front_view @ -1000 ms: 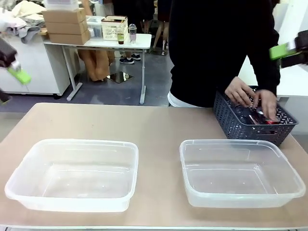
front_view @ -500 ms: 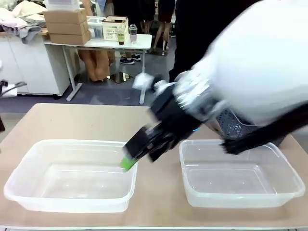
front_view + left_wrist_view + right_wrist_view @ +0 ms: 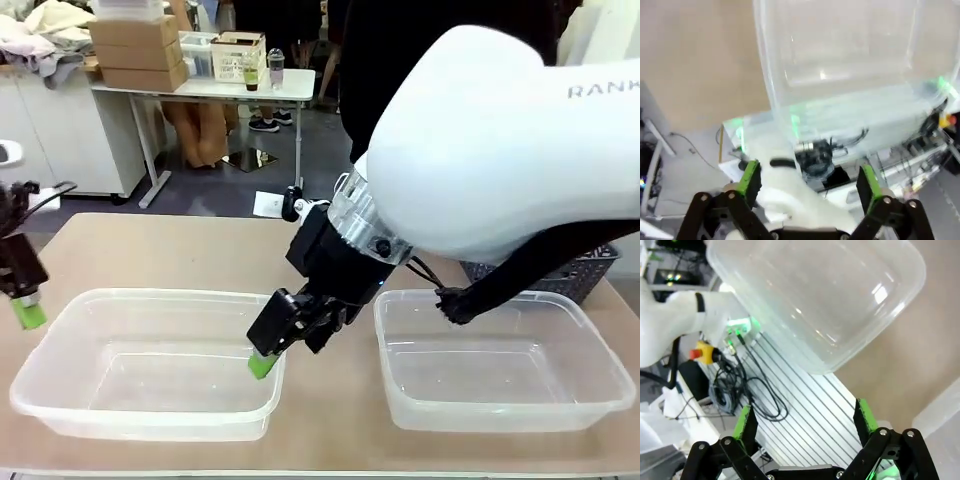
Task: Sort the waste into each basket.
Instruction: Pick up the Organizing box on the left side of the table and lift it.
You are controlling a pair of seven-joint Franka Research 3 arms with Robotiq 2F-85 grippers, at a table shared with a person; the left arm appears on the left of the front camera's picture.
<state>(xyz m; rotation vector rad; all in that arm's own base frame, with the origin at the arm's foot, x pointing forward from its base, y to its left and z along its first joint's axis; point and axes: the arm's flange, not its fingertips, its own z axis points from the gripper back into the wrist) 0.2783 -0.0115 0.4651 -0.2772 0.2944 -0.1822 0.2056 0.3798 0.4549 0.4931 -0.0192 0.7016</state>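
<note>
Two clear tubs stand side by side on the table, the left tub [image 3: 170, 296] and the right tub [image 3: 500, 296], both with nothing in them. No can or bottle shows; the waste is hidden behind my right arm. My right gripper [image 3: 268, 355] reaches across the middle and hangs at the left tub's right rim. In the right wrist view this gripper [image 3: 805, 420] is open and holds nothing, above a tub's [image 3: 815, 305] edge. At the left tub's left end my left gripper [image 3: 25, 305] hovers, open and holding nothing [image 3: 807, 182], over the tub wall [image 3: 840, 100].
A dark lattice basket [image 3: 592, 268] stands at the far right, mostly hidden by my right arm. A person in black stands behind it at the far side. The near table edge [image 3: 805, 365] runs well clear of my right gripper.
My right arm swung from the upper right across the middle and down to the left tub's right rim. My left gripper came down to that tub's left end. The person's hands are now hidden.
</note>
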